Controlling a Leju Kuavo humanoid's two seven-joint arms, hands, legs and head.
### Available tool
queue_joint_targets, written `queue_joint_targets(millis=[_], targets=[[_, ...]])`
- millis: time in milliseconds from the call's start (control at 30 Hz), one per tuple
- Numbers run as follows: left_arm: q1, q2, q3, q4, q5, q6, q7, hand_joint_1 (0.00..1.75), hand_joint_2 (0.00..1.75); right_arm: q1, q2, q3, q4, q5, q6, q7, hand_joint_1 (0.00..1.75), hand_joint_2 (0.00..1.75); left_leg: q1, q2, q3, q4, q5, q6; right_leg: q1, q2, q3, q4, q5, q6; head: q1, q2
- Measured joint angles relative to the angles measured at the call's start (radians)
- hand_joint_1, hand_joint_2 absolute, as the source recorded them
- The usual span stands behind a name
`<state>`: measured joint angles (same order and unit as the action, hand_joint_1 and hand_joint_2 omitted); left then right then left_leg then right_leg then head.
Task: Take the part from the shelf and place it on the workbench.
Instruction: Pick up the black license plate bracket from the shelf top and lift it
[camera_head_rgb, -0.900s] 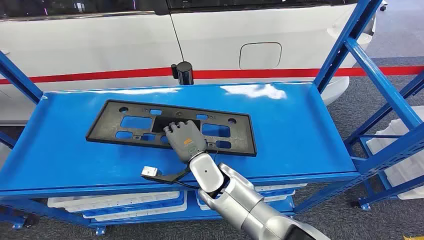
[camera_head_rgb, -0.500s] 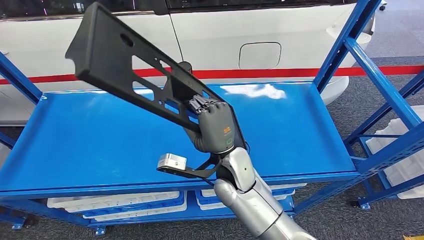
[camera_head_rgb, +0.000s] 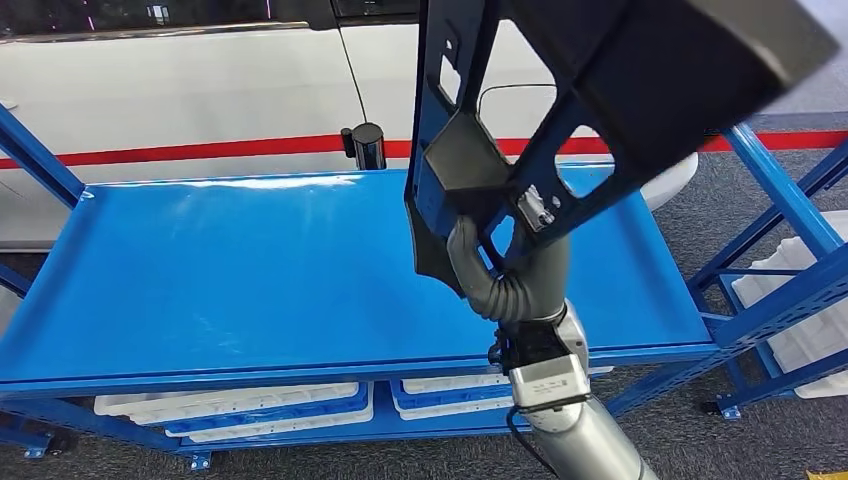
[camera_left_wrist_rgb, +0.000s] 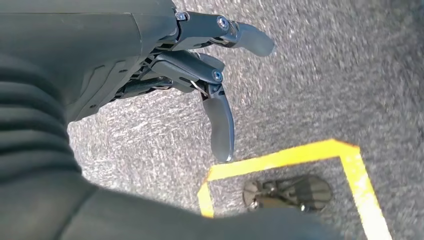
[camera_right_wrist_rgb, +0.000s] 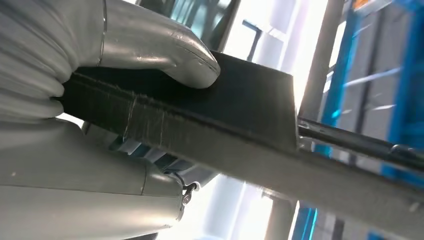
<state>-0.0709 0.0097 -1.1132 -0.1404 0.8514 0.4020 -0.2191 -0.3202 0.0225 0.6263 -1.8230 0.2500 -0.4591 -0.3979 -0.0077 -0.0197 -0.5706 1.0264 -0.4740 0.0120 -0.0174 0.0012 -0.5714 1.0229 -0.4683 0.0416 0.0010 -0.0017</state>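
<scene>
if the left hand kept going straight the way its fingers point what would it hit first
Most likely the grey floor. The left hand hangs open with its fingers pointing down at it, and nothing shows in between. A yellow tape corner lies near that line, though depth is hard to judge.

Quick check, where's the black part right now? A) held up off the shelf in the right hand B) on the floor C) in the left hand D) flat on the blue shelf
A: the right hand grips the black part raised above the bare blue shelf; the left hand holds nothing.
</scene>
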Motion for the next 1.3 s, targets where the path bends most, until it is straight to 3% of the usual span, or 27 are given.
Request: queue_joint_targets(millis=[267,500,1300], targets=[[-0.003,0.006,0.01,0.0,0.03,0.022,-0.013,0.0,1.75,0.004,-0.04,0.005,-0.068,-0.147,0.152,0.011,1.75,1.75,0.0,0.0,0.0,0.0,0.0,0.0,0.0,0.0,0.0,0.0,0.0,0.0,0.0,0.0],[-0.004,0.009,0.011,0.0,0.034,0.022,-0.034,0.0,1.75,0.005,-0.053,0.017,-0.066,-0.205,0.208,0.034,1.75,1.75,0.0,0.0,0.0,0.0,0.0,0.0,0.0,0.0,0.0,0.0,0.0,0.0,0.0,0.0],[-0.007,0.021,0.01,0.0,0.037,0.013,-0.062,0.0,1.75,-0.018,-0.057,0.024,-0.016,-0.283,0.217,0.085,1.75,1.75,-0.001,0.0,-0.001,0.001,0.0,0.0,-0.001,0.0,0.001,0.0,0.0,0.0,0.0,0.0]])
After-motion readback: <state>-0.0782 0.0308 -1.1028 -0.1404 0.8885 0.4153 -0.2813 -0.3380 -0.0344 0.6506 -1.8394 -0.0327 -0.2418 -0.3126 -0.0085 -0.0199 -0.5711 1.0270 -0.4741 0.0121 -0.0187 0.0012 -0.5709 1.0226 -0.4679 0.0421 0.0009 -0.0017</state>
